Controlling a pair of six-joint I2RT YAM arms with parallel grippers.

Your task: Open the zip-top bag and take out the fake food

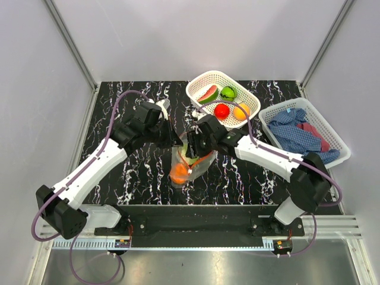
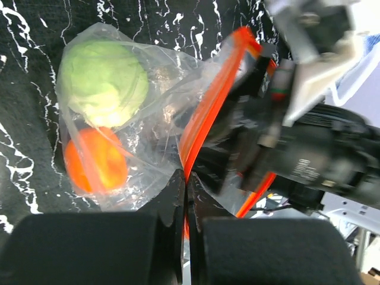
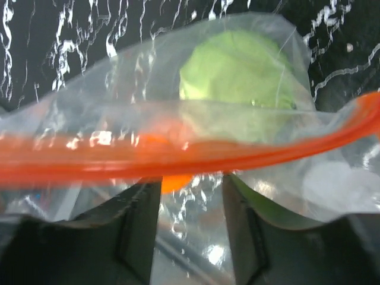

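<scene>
From above: holding the zip-top bag point(image 1: 189, 161) over the middle of the black marbled tabletop point(image 1: 249, 181), between the two arms. Meeting at its far end with the left tool point(image 1: 177, 142) coming from the left and the right tool point(image 1: 191, 148) coming from the right, just beside each other. Carrying an orange ball point(image 1: 178, 172) in the bag's near end; not telling whether that end is resting on the tabletop. Leaving bare tabletop to the left and in front of the bag. Crowding more on the far right: a white basket point(image 1: 219, 73) near the right wrist, keeping a watermelon slice point(image 1: 208, 94), a dark green fruit point(image 1: 228, 92), a red tomato point(image 1: 221, 110) and a yellow-orange ball point(image 1: 241, 111). Beside it, against the right edge, a second white basket point(image 1: 297, 102) keeping a blue cloth point(image 1: 291, 133) and a red cloth point(image 1: 312, 129).

From the left wrist: pinching one orange-red zip strip point(image 2: 205, 113) with the left tool, pads pressed together on it with no gap. Showing the mouth gaping, the other side of the strip curving away at lower right and the dark right tool sitting between the two sides. Keeping a pale green cabbage ball point(image 2: 104, 83) touching the orange ball inside the clear film, away from the mouth.

From the right wrist: looking across the zip strip, stretched from edge to edge just past the fingers point(image 3: 139, 225). Holding those fingers partway spread, with crinkled film across the gap and no pinch showing. Seeing the cabbage ball beyond the strip.
</scene>
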